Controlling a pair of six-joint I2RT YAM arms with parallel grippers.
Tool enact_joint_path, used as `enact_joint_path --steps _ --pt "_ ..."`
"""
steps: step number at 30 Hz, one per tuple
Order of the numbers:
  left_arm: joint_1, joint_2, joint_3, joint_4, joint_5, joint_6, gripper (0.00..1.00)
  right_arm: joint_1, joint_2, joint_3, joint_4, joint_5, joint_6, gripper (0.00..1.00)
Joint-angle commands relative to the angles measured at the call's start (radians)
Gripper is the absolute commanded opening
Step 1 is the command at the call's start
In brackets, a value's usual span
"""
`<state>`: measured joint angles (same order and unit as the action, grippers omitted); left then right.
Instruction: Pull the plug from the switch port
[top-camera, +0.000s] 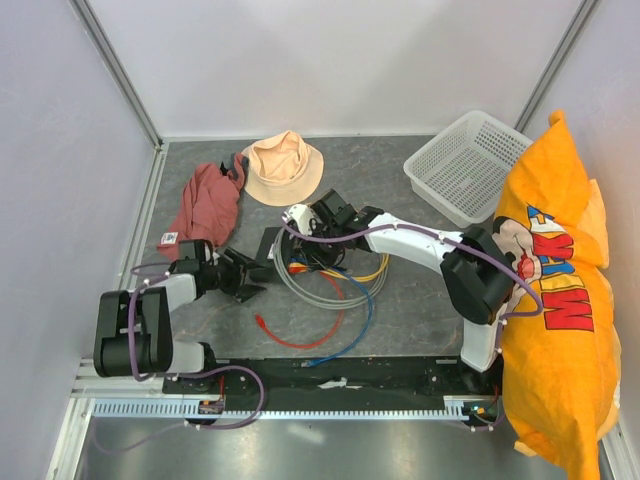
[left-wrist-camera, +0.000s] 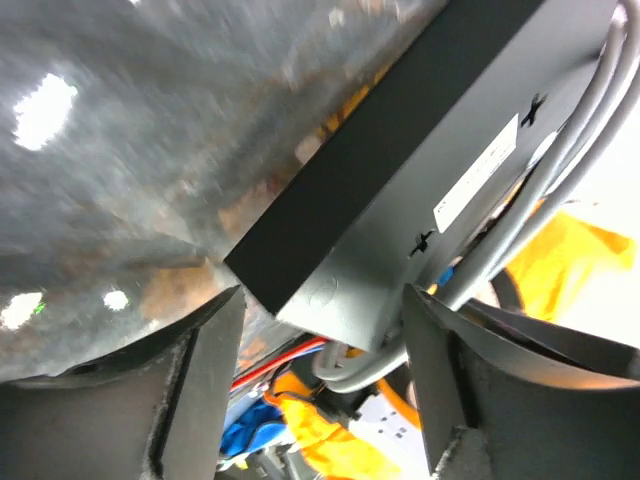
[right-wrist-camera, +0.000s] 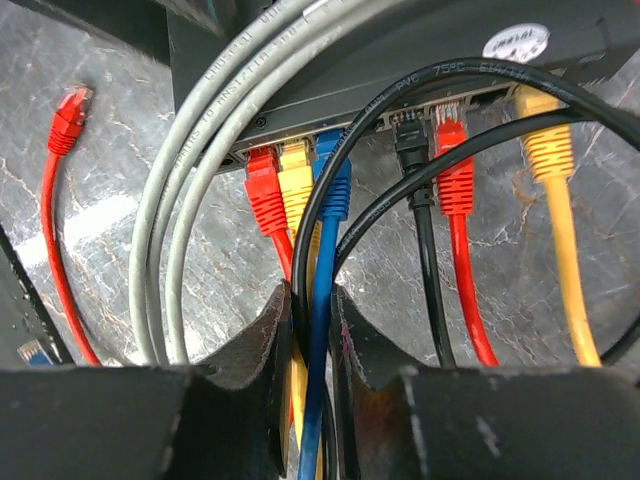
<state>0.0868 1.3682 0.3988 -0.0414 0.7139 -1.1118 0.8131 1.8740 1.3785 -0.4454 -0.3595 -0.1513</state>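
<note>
- The switch (left-wrist-camera: 400, 150) lies flat near the middle of the desk (top-camera: 420, 305), on the near side of the hat (top-camera: 283, 168), with its ports facing the right gripper (right-wrist-camera: 312, 300).
- The left gripper (left-wrist-camera: 322, 295) has its fingers apart, one on each side of a corner of the switch. I cannot tell whether either finger touches it.
- The right gripper is nearly closed, clamped on the blue cable (right-wrist-camera: 325, 260) a little below the blue plug (right-wrist-camera: 333, 190).
- A yellow cable (right-wrist-camera: 298, 390) and a black loop (right-wrist-camera: 470, 68) pass through the same gap.
- The blue plug sits in its port, touching a yellow plug (right-wrist-camera: 294, 185), with a red plug (right-wrist-camera: 263, 195) just beyond that.
- Farther along the row, a black plug (right-wrist-camera: 412, 140), a second red plug (right-wrist-camera: 452, 165) and a second yellow plug (right-wrist-camera: 545, 145) are seated too.
- Grey cables (right-wrist-camera: 190, 200) curve over the switch's edge.
- A loose red plug (right-wrist-camera: 68, 110) lies on the desk, apart from the switch.
- A white basket (top-camera: 462, 165) stands at the far right, a red cloth (top-camera: 207, 205) lies left of the hat, and an orange cushion (top-camera: 560, 300) fills the right side.
</note>
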Motion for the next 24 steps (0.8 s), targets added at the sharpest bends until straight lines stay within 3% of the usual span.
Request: enact_joint_path --steps 1,6,9,14,21,24 --pt "0.033 0.051 -0.002 0.155 0.059 -0.095 0.65 -0.026 0.025 0.054 0.056 -0.085 0.081 0.17" --pt "0.041 0.127 0.023 0.279 0.052 -0.111 0.58 -0.035 0.042 0.059 0.053 -0.113 0.110 0.17" --pt "0.042 0.163 0.038 0.276 0.041 -0.097 0.72 -0.045 0.031 0.062 0.072 -0.143 0.174 0.17" --pt "0.041 0.129 0.057 0.264 0.026 -0.063 0.77 -0.075 -0.003 0.091 0.106 -0.203 0.257 0.17" --pt "0.041 0.086 0.046 0.305 -0.017 -0.072 0.69 -0.109 0.020 0.079 0.154 -0.311 0.326 0.19" --pt "0.041 0.112 0.073 0.354 -0.004 -0.098 0.61 -0.109 0.027 0.074 0.157 -0.331 0.326 0.20"
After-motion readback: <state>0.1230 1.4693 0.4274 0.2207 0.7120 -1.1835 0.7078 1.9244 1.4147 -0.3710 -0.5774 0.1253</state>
